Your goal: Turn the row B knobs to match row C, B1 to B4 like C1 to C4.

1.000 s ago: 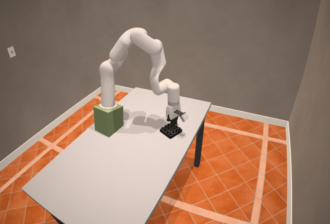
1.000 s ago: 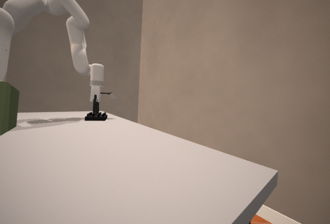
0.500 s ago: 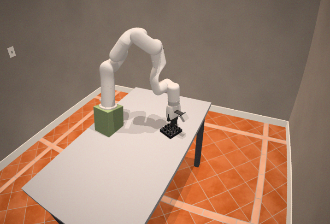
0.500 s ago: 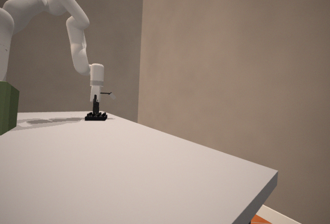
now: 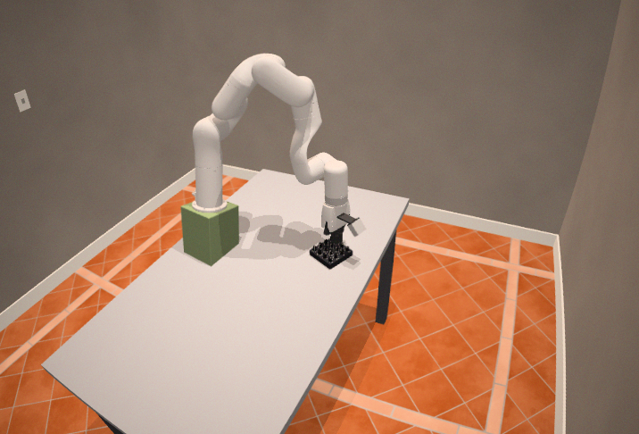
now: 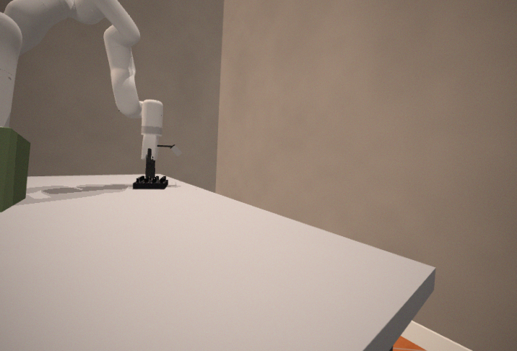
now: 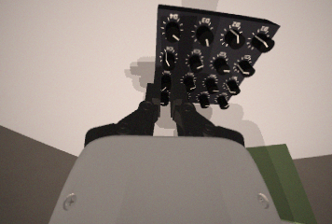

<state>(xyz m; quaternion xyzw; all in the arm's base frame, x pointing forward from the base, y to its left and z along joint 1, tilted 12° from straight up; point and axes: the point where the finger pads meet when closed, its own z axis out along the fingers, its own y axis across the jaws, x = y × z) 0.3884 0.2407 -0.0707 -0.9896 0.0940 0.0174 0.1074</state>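
The black knob box (image 5: 333, 261) (image 6: 149, 186) (image 7: 181, 17) stands on the table. In the wrist view its names are upside down, row D is farthest up and column 4 is at the left. My gripper (image 5: 337, 244) (image 6: 149, 177) (image 7: 166, 82) points down at column 4, its fingertips either side of knob B4 (image 7: 166, 80), with a narrow gap; it looks shut on that knob, though contact is hard to see. Knobs B3 (image 7: 189, 82), B2 (image 7: 211, 84) and B1 (image 7: 232, 87) show beside it, as do C4 (image 7: 168, 61), C3 (image 7: 195, 63), C2 (image 7: 220, 64) and C1 (image 7: 245, 67). The exact marks are too small to read.
Knob A4 (image 7: 164, 98) shows between the fingers; A3 is hidden behind the right finger. Row D runs from D4 (image 7: 172, 31) to D1 (image 7: 262, 42). The green base block (image 5: 211, 235) (image 6: 12, 169) (image 7: 280, 179) carries the arm. The box stands near an edge of the table (image 5: 206, 340).
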